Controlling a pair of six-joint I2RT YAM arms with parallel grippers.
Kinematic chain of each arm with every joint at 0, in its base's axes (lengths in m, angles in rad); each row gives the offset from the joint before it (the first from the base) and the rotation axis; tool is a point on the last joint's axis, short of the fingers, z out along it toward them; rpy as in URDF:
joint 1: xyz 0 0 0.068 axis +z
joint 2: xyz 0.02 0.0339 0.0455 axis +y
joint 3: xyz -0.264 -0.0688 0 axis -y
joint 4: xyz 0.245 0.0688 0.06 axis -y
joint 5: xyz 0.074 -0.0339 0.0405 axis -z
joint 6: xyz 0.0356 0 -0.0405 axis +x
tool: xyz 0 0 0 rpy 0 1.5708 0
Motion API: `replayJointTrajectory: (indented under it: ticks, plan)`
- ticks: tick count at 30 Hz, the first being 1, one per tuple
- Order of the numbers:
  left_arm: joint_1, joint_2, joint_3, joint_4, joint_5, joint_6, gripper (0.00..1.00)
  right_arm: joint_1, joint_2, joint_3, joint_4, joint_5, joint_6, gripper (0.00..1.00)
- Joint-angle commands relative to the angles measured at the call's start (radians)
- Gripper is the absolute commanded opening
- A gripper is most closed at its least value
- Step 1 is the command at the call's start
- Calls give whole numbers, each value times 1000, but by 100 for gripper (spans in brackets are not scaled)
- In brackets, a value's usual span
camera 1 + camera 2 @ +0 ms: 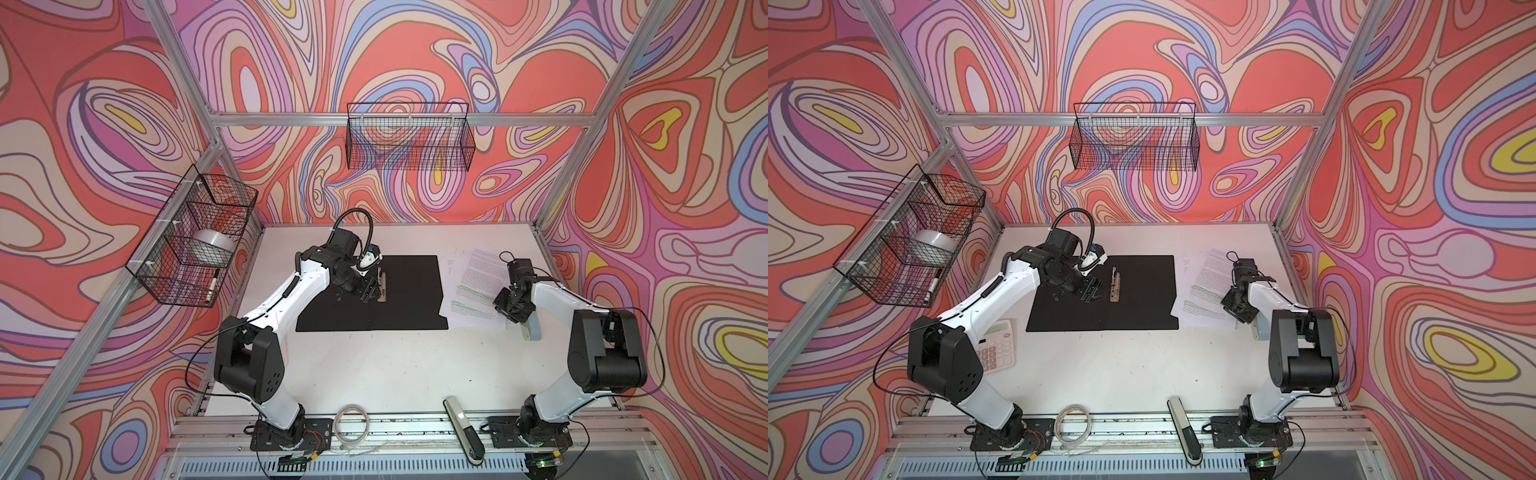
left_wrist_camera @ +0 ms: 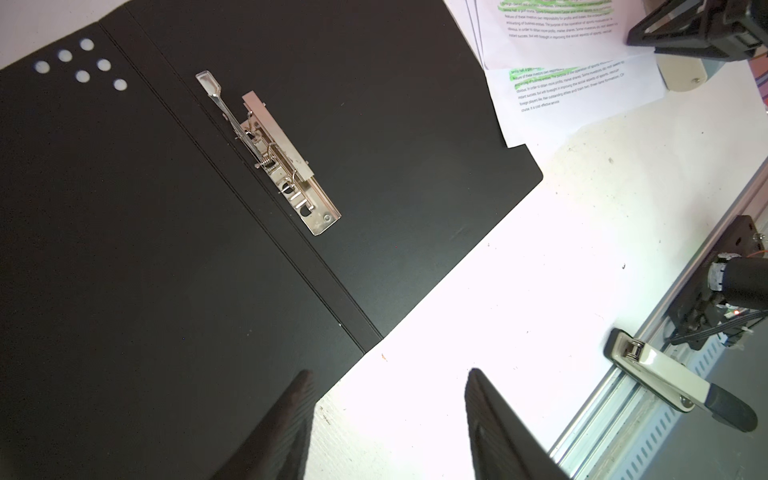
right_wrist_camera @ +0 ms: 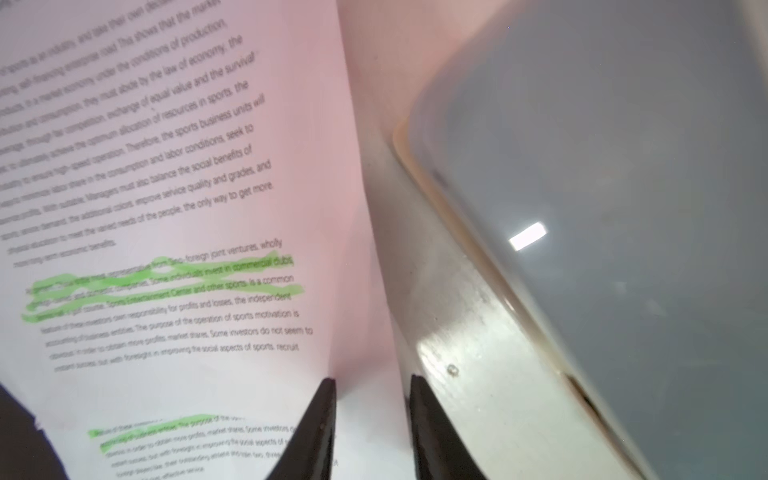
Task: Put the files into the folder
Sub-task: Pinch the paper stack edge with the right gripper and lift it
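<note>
Two robot arms are reaching over a white table (image 1: 374, 374) inside a booth with swirling red and purple walls. In both top views the folder (image 1: 411, 299) (image 1: 1142, 307) is lying open and flat at the centre of the frame with its black inside facing up. A metal clip (image 1: 382, 286) (image 1: 1115, 286) is sitting along its spine. The left gripper (image 1: 369, 294) (image 1: 1090, 293) is hanging above the folder just left of the clip. In the left wrist view its jaws (image 2: 389, 374) are standing spread wide and holding nothing, with the clip (image 2: 274, 153) showing beyond them. The files (image 1: 473, 286) (image 1: 1204, 286), a few white sheets with small black print and green highlighted lines, are lying fanned just right of the folder, and one lower corner is touching the folder's right edge. The right gripper (image 1: 510, 308) (image 1: 1237, 305) is pointing down at the right edge of the files. In the right wrist view its jaws (image 3: 372, 378) are standing narrowly apart, astride the top sheet's edge. They are not pinching the paper. A grey-and-beige object (image 1: 532, 328) (image 3: 623, 208) is sitting just right of the files, beside that gripper. A stapler (image 1: 463, 428) (image 1: 1185, 432) is lying across the metal rail at the lower centre of the frame. In a top view a calculator (image 1: 998, 349) is showing at the lower left, partly hidden behind the left arm.
</note>
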Motion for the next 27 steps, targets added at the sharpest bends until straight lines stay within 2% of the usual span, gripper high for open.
replayJointTrajectory:
  ticks: [1,4,6,9,14,15,16,19,20,22,27]
  plan:
    - [-1,-36,-10,3,-7,18,59,-6,-40,13,-19,-14,-10,23]
    - [-2,-41,-8,0,-4,17,59,-6,-63,24,-41,-18,-18,19]
    - [-2,-43,-6,-1,-3,15,59,-6,-76,30,-56,-19,-24,10]
    - [-1,-46,1,-8,-2,13,59,-6,-97,37,-77,-20,-34,5]
    - [-2,-49,4,-11,-1,13,59,-6,-117,52,-108,-23,-64,2]
    - [-2,-47,4,-12,-3,13,59,-6,-115,54,-113,-22,-68,8]
    - [-1,-47,4,-13,-2,13,59,-6,-105,59,-124,-18,-71,20]
    - [-1,-50,1,-14,-3,13,59,-6,-68,70,-140,8,-68,49]
    - [-2,-52,-1,-14,-3,14,59,-6,-55,71,-136,16,-65,55]
    - [-2,-53,-4,-14,-6,16,59,-6,-13,86,-123,14,-71,58]
    - [-2,-57,-11,-15,-17,21,59,-7,87,139,-88,11,-77,58]
